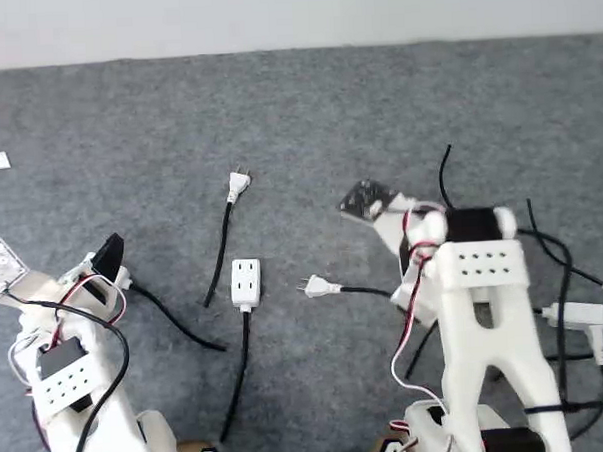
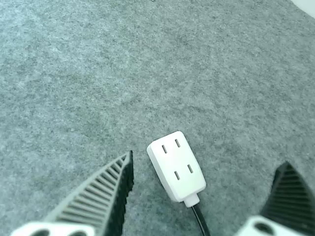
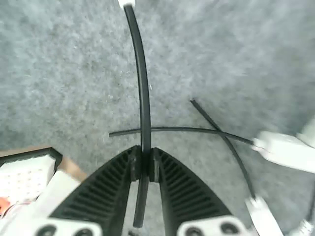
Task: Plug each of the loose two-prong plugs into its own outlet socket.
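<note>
A white outlet socket (image 1: 245,283) lies flat on the grey carpet, its black cord running toward the near edge. One white two-prong plug (image 1: 319,285) lies just right of it, prongs toward the socket. My right gripper (image 3: 143,162) is shut on that plug's black cable (image 3: 140,78), a short way behind the plug (image 3: 127,3). A second plug (image 1: 239,184) lies farther back, its cable trailing toward the socket's left. My left gripper (image 2: 206,164) is open, well left of the socket (image 2: 176,166), which lies ahead between its fingers (image 2: 123,172). The left gripper (image 1: 110,264) holds nothing.
More white plugs (image 1: 576,319) and black cables tangle on the right beside the right arm; one plug (image 3: 285,150) lies close to the right gripper. A loose black cable (image 1: 181,326) crosses the carpet left of the socket. A small dark board (image 1: 368,198) is mounted on the right arm.
</note>
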You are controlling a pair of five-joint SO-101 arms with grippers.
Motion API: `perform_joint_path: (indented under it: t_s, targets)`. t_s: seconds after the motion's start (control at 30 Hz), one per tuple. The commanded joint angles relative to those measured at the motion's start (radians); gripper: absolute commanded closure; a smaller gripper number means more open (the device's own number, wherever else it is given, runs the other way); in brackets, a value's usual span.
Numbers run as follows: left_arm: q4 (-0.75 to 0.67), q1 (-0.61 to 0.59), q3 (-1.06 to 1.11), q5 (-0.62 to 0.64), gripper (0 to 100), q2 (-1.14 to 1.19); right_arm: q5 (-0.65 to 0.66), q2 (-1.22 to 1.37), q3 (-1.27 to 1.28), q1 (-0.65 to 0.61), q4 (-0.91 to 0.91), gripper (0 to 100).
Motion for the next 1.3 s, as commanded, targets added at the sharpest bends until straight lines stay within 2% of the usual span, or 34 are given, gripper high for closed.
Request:
perform_joint_path:
  t_s: [0.0,0.13,0.4,0.5,0.7,0.83,1.27]
  targets:
    - [-0.025,0.005,-0.010,0.005,59,-0.018,-0.012,-0.030,-0.247,-0.001,0.140,99.1]
    - [-0.025,0.005,-0.010,0.005,59,-0.018,-0.055,-0.025,-0.393,-0.008,0.148,99.1]
    - [-0.025,0.005,-0.010,0.005,59,-0.018,-0.170,0.041,-0.453,-0.286,0.111,99.1]
    - [-0.025,0.005,-0.010,0.005,59,-0.018,-0.212,0.159,-0.454,-0.311,0.033,99.1]
    - [-0.026,0.005,-0.010,0.005,59,-0.018,-0.216,0.332,-0.575,-0.246,0.064,99.1]
    - [-0.051,0.005,-0.007,0.005,59,-0.017,-0.193,0.280,-0.672,-0.183,0.145,99.1]
    - [-0.066,0.005,0.005,0.005,59,-0.017,-0.087,0.125,-0.669,0.033,0.151,99.1]
